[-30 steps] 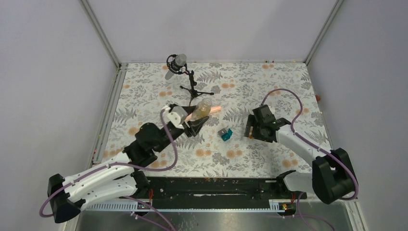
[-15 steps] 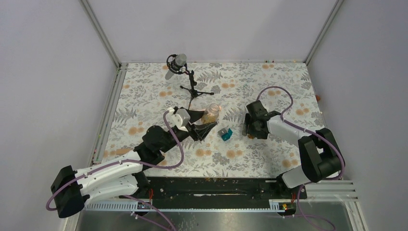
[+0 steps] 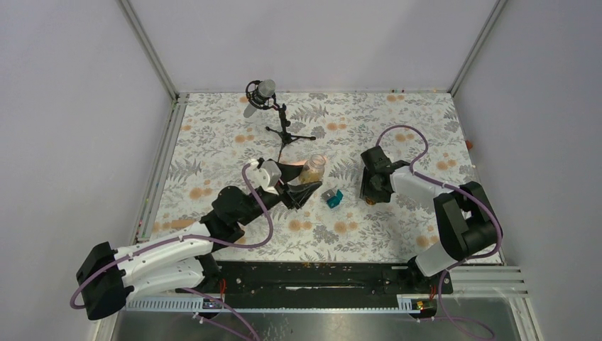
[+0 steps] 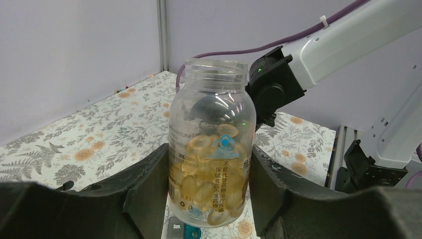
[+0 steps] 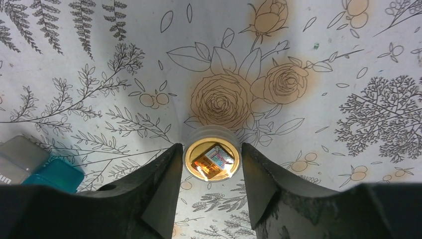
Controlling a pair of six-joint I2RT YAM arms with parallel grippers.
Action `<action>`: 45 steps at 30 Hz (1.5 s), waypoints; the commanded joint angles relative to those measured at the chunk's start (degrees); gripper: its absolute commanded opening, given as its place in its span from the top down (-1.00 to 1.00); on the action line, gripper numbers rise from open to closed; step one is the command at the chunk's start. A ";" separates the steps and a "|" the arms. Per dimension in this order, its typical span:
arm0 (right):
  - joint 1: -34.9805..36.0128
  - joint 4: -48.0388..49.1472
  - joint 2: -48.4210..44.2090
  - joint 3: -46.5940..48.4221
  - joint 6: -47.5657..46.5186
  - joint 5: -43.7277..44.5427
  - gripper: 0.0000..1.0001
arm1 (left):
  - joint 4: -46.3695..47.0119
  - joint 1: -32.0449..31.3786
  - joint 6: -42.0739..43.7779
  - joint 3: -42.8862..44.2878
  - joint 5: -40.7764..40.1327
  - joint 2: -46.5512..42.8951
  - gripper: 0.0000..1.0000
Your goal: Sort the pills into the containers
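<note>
- Bottle (image 4: pixel 211 169), clear and uncapped, is clamped in the left tool (image 4: pixel 211 149), whose jaws are drawn in narrow against its sides. It stands roughly upright, mouth up, its long axis near vertical, and seems to be lifted off the bench (image 3: pixel 397 128).
- Pills (image 4: pixel 199 191), yellow and rounded, fill about the lower half of the bottle.
- Box (image 3: pixel 331 198), teal and grey, lies on the bench just beside the bottle, to its right and nearer the arm bases, between the two tools. From above, the left tool looks the nearer of the two, by a little.
- Right tool (image 5: pixel 211 147) points straight down with its jaws narrow, one on each side of a small round cap (image 5: pixel 211 160). The cap lies hollow side up on the bench.
- Only slivers of bench show between the jaws and the cap's rim, so I cannot tell whether they press on it or merely flank it.
- The cap lies to the right of the box, apart from it.
- Pouring into the box would, I judge, mean carrying the bottle's mouth right and toward the bases, then tipping its axis over the box.
- Whether the box is open cannot be seen.
- With so small a target, a fast tip could spill pills past the box onto the bench.
</note>
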 commanded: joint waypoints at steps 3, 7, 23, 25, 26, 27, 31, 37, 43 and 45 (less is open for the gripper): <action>0.18 -0.92 0.35 1.88 -0.85 2.02 0.02 | 5.28 0.14 -1.64 -0.69 1.74 0.31 1.00; 0.18 -0.99 -0.67 1.31 -0.71 1.17 0.16 | 4.91 0.16 -1.82 -0.86 1.87 0.35 1.00; 0.09 -8.67 -21.34 5.38 -4.12 -15.00 0.19 | 17.69 1.20 4.83 -9.01 4.76 8.89 1.00; 0.11 -9.39 -24.54 6.95 -4.93 -18.63 0.19 | 20.10 2.56 4.95 -9.36 7.36 11.13 1.00; 0.10 -9.63 -26.03 7.62 -5.17 -20.42 0.19 | 20.71 3.52 4.68 -9.18 9.12 12.14 1.00; 0.09 -9.73 -27.38 8.19 -5.63 -22.42 0.18 | 21.04 4.67 4.35 -8.94 11.41 13.20 1.00; 0.15 -9.64 -31.10 10.60 -7.21 -31.06 0.18 | 21.79 8.11 3.80 -7.97 19.80 16.39 1.00; 0.18 -3.95 -33.65 10.17 -5.52 -44.16 0.17 | 12.67 9.65 8.39 -4.03 27.77 17.66 1.00; 2.02 1.12 -32.95 7.99 -3.58 -47.00 0.17 | 8.11 9.51 9.63 -1.29 31.21 18.33 1.00; 3.17 1.43 -32.22 8.07 -3.57 -46.55 0.17 | 6.30 9.55 10.05 -0.42 32.32 18.63 1.00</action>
